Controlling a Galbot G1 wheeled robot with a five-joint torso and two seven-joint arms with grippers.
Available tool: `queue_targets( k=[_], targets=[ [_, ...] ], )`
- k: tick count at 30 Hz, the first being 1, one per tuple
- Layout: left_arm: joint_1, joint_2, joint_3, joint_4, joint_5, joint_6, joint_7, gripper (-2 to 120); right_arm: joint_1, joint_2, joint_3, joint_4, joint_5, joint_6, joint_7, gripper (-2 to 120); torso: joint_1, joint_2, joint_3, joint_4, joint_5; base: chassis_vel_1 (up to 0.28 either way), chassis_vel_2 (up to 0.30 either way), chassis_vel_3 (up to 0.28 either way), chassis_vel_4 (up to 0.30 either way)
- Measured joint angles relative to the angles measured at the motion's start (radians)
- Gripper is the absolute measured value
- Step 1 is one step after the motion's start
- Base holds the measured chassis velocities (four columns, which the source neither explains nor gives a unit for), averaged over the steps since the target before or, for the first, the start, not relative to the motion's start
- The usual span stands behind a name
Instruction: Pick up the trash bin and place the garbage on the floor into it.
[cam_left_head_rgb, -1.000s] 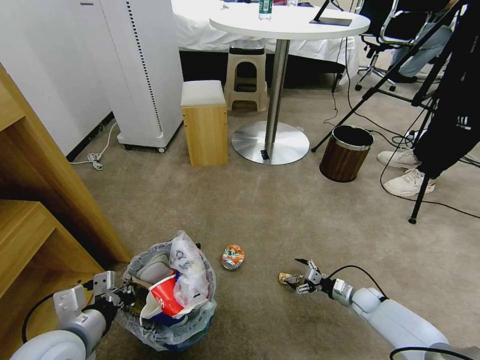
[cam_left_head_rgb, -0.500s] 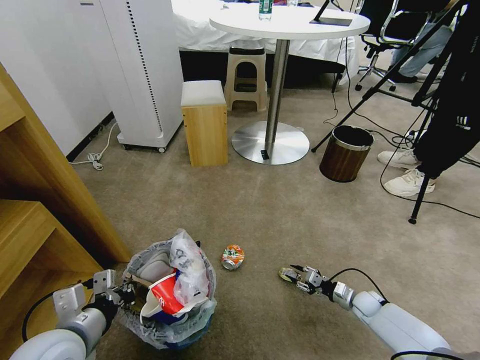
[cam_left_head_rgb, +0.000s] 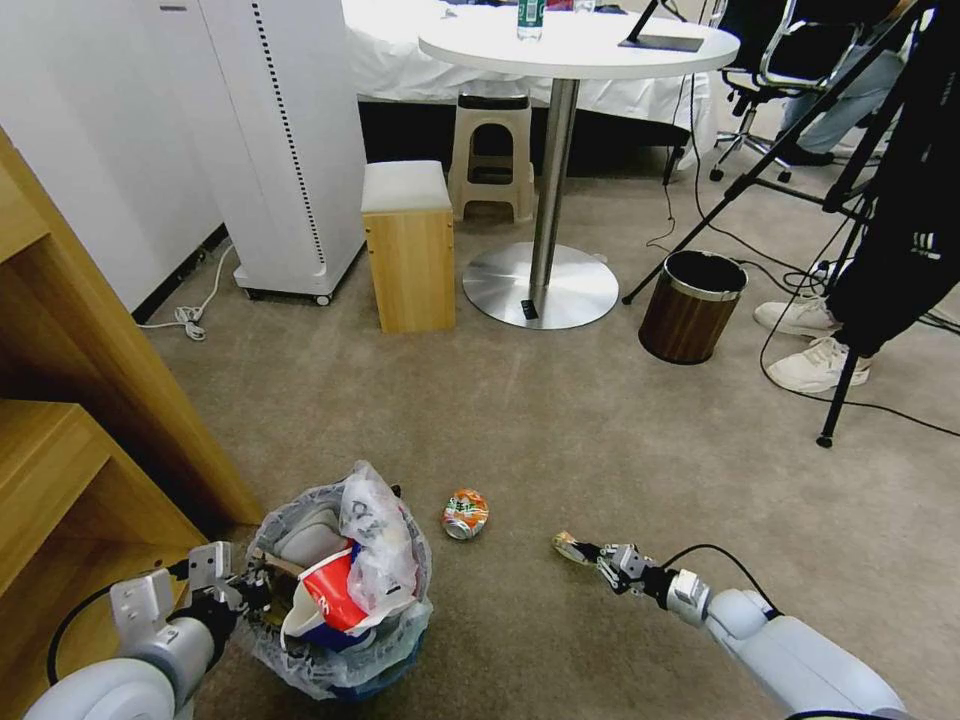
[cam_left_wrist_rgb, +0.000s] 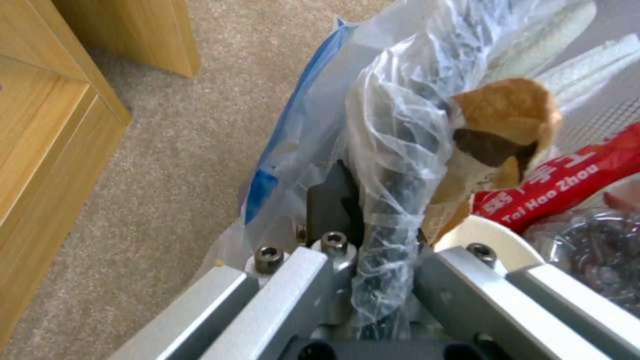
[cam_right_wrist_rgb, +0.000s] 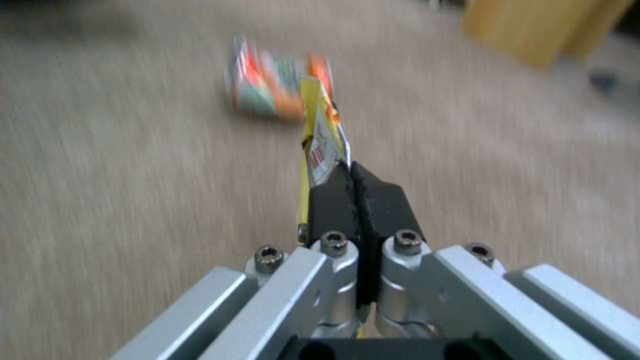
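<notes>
Right gripper (cam_left_head_rgb: 592, 556), lower centre-right, now lifted off beige carpet (cam_left_head_rgb: 560, 420), pads clamped on thin yellow crumpled wrapper (cam_right_wrist_rgb: 320, 135); left gripper (cam_left_wrist_rgb: 370, 220) pinching bag-lined blue bin's rim (cam_left_head_rgb: 262, 525); risk: edge-held wrapper slipping out mid-carry.

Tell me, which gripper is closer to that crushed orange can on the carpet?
Right. The right gripper, pinching a small wrapper, is just beside the crushed can; the left gripper grips the trash bin farther off.

Round white pedestal table (cam_left_head_rgb: 578, 42), wooden stool (cam_left_head_rgb: 408, 245), plastic stool (cam_left_head_rgb: 491, 155), wood-look bin (cam_left_head_rgb: 692, 305), tripod (cam_left_head_rgb: 850, 190), wooden shelving (cam_left_head_rgb: 70, 400)
</notes>
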Motion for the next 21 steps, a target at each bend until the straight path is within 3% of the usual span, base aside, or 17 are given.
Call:
queue_targets(
  k=[6, 9, 15, 21],
  targets=[
    [0.001, -0.002, 0.0, 0.002, 0.008, -0.001, 0.002, 0, -0.012, -0.04, 0.008, 0.177, 0.107, 0.019, -0.128, 0, 0.0, 0.0, 0.0, 0.0001, 0.0001, 0.0, 0.0, 0.0, 0.0],
    [0.002, -0.004, 0.0, 0.002, 0.009, -0.001, 0.002, 0, -0.014, -0.058, 0.006, 0.24, 0.125, 0.019, -0.151, 0, 0.0, 0.0, 0.0, 0.0001, 0.0, 0.0, 0.0, 0.0, 0.0],
    [0.006, -0.011, -0.002, 0.011, 0.015, 0.0, 0.0, 0, -0.001, -0.118, -0.035, 0.486, 0.18, -0.006, -0.201, 0, 0.0, 0.0, 0.0, -0.0001, 0.0, 0.0, 0.0, 0.0, 0.0],
    [0.005, -0.019, -0.003, 0.015, 0.019, 0.001, -0.003, 0, 0.071, -0.151, -0.087, 0.621, 0.227, -0.037, -0.207, 0, 0.0, 0.0, 0.0, 0.0, -0.0001, 0.0, 0.0, 0.0, 0.0]
  ],
)
